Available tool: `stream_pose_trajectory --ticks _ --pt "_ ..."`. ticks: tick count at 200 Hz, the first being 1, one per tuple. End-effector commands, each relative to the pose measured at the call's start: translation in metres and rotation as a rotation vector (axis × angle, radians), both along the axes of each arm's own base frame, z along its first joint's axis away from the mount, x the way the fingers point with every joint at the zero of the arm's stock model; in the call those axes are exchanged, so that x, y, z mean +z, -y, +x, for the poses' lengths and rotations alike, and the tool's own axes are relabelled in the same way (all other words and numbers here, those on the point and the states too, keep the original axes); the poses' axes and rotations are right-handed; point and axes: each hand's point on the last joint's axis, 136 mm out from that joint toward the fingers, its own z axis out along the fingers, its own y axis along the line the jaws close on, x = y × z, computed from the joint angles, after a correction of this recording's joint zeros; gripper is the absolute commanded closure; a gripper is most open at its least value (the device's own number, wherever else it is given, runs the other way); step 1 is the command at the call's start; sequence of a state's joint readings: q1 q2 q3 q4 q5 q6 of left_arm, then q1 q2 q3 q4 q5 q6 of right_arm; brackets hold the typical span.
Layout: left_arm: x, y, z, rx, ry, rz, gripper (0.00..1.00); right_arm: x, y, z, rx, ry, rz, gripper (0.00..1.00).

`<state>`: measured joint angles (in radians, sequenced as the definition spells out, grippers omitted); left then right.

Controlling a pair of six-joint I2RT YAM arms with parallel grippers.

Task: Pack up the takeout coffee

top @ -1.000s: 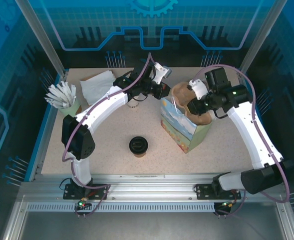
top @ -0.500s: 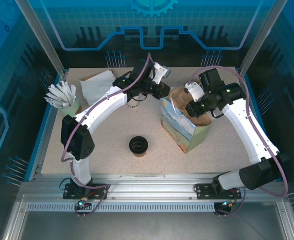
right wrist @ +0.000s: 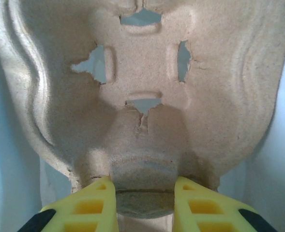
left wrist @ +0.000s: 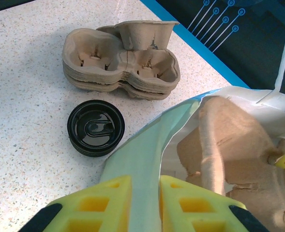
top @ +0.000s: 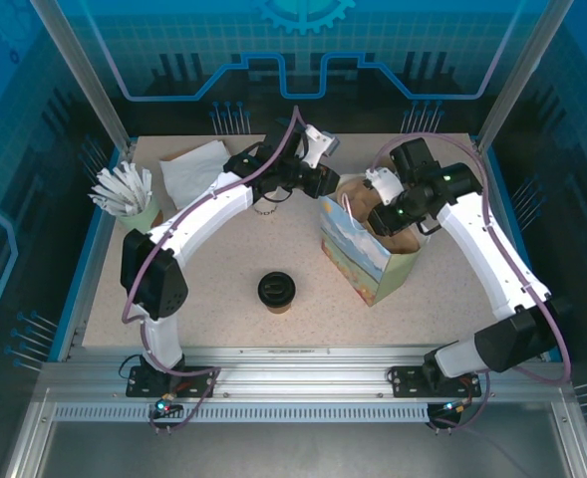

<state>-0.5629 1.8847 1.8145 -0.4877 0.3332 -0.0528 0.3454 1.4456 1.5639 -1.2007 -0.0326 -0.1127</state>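
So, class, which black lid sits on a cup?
The one on the takeout coffee, near-centre table; the other lid lies cupless beside the carrier stack.

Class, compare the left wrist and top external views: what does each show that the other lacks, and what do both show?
Left wrist: a stack of pulp carriers with a black lid beside it. Top external: the takeout coffee standing on the table, white napkins. Shared: the paper bag, a single carrier in its mouth, the left gripper at its rim.
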Motion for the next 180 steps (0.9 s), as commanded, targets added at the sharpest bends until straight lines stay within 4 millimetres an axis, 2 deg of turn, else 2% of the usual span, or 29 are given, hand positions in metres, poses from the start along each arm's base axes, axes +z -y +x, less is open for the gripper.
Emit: stream_pose_trajectory --ticks 1,33,84,114,147,180 --pt "0.01 -0.013 0.0 0.032 0.024 0.005 0.77 -0.001 0.002 -0.009 -0.003 -0.038 -0.028 0.75" --pt "0.015 -0.015 0.001 0.043 0.037 0.002 0.72 -0.002 -0.001 -0.009 0.005 -0.046 -0.033 0.74" --pt "0.032 -0.016 0.001 0.066 0.06 -0.033 0.54 -0.012 -0.003 -0.002 0.013 -0.068 -0.084 0.74" --pt "0.052 -0.021 -0.001 0.093 0.082 -0.078 0.43 -0.018 -0.006 0.0 0.023 -0.077 -0.111 0.72" --pt "0.074 -0.041 -0.007 0.168 0.129 -0.119 0.34 -0.028 -0.005 0.003 0.017 -0.091 -0.145 0.71" --pt "0.082 -0.069 -0.016 0.262 0.158 -0.149 0.31 -0.042 -0.008 0.006 0.016 -0.111 -0.153 0.71"
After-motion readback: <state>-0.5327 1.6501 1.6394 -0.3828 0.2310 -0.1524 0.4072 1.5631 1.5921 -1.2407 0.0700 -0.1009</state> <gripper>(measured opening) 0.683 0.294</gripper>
